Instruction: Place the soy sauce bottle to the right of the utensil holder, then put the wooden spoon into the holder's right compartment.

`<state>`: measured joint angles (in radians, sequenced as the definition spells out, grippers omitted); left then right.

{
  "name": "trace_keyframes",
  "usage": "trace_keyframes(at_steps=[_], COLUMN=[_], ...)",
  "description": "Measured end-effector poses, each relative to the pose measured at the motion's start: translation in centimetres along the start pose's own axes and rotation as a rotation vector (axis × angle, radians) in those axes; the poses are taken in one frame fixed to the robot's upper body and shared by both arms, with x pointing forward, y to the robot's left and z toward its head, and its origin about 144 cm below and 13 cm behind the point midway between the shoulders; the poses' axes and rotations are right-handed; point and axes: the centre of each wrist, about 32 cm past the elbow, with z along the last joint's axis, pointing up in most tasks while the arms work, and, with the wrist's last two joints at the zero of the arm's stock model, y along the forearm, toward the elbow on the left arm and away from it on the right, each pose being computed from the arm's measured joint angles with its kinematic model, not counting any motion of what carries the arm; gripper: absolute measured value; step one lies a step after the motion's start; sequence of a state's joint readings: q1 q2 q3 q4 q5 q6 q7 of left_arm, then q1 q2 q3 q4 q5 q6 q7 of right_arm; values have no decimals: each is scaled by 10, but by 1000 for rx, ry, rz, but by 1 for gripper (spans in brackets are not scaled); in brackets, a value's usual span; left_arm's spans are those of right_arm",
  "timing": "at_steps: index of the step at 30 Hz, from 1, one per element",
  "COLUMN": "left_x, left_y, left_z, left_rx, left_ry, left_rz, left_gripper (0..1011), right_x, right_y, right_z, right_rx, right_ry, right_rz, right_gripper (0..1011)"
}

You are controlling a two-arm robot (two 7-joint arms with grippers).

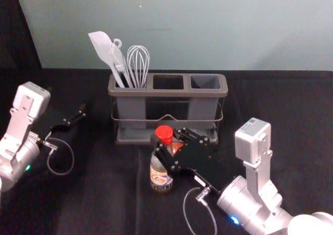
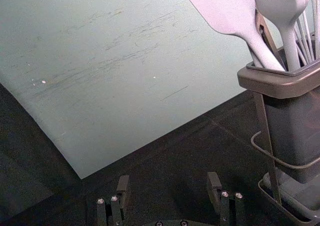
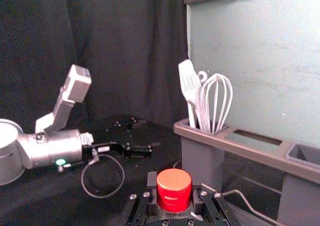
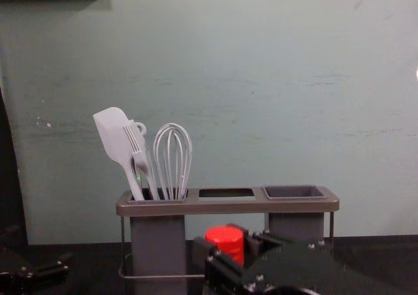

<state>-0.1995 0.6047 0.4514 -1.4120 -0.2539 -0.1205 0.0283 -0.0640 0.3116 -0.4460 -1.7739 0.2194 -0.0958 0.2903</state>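
Well, right gripper (image 1: 170,145): reaching in from the near right, closed around the soy sauce bottle (image 1: 160,176) just below its red cap (image 1: 164,133).
Bottle: roughly upright, on the near side of the utensil holder (image 1: 167,93), around the holder's middle rather than to its right; whether its base touches the dark cloth (image 1: 104,204), I cannot tell.
Left gripper (image 1: 75,117): over at the left, well apart from the bottle and to the left of the holder, fingers spread wide with a gap between them.
Holder: beyond the bottle, its long side running left to right.
Left compartment: a pale spatula (image 1: 101,45), a brush (image 4: 136,141) and a whisk (image 1: 139,63), heads up, the whisk rightmost.
Right compartment: a gray cup (image 1: 205,82) set in the frame.
Wall (image 1: 234,27): pale green, on the far side.
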Motion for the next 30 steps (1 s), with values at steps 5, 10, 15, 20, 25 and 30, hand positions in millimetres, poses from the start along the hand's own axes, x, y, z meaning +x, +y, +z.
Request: trace_keyframes(at_steps=[5, 10, 15, 20, 25, 30], left_x=[0, 0, 0, 0, 0, 0], left_y=[0, 0, 0, 0, 0, 0], left_z=[0, 0, 0, 0, 0, 0], left_rx=[0, 0, 0, 0, 0, 0], left_ry=[0, 0, 0, 0, 0, 0], left_rz=[0, 0, 0, 0, 0, 0], left_gripper=[1000, 1000, 1000, 1000, 1000, 1000], right_x=[0, 2, 8, 26, 45, 66], right_y=[-4, -13, -22, -39, -56, -73], right_z=[10, 24, 34, 40, 42, 41], right_rx=[32, 80, 102, 94, 64, 23], right_ry=[-1, -1, -13, -33, -56, -78], right_rz=[5, 2, -17, -68, -116, -171], right_gripper=[380, 380, 380, 380, 380, 380])
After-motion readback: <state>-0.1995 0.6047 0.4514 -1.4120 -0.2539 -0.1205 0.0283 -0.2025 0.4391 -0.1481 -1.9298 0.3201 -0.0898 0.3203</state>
